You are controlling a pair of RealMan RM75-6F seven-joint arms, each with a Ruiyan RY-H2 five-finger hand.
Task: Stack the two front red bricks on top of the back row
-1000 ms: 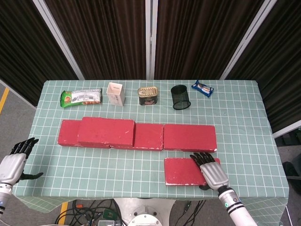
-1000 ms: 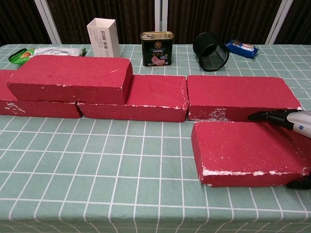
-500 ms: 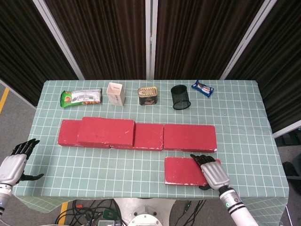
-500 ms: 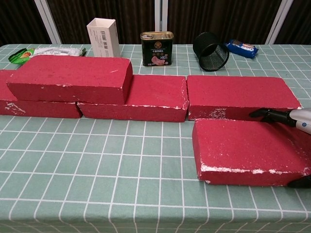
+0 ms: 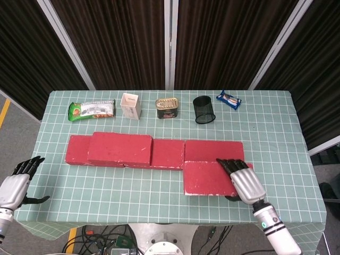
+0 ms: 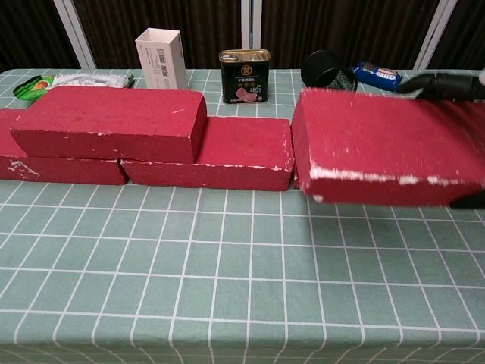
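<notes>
From my seat the table [image 5: 276, 114] with its green grid cloth fills both views, and the back row of red bricks [image 5: 167, 153] runs across its middle. One stacked brick [image 5: 120, 149] already lies on top of the row's left part. My right hand [image 5: 241, 180] grips the front brick [image 5: 207, 178] by its right end, fingers [image 5: 229, 166] laid over the top face and the thumb against the near side face; in the chest view that front brick [image 6: 386, 145] is lifted clear of the cloth, roughly level, in front of the row's right end brick [image 5: 213, 147]. My left hand [image 5: 16, 183] hangs off the table's front left corner, fingers apart, holding nothing. Along the far edge sit a green snack bag [image 5: 91, 110], a white box [image 5: 130, 105], a tin can [image 5: 167, 108], a black mesh cup [image 5: 204, 109] and a blue packet [image 5: 228, 99].
</notes>
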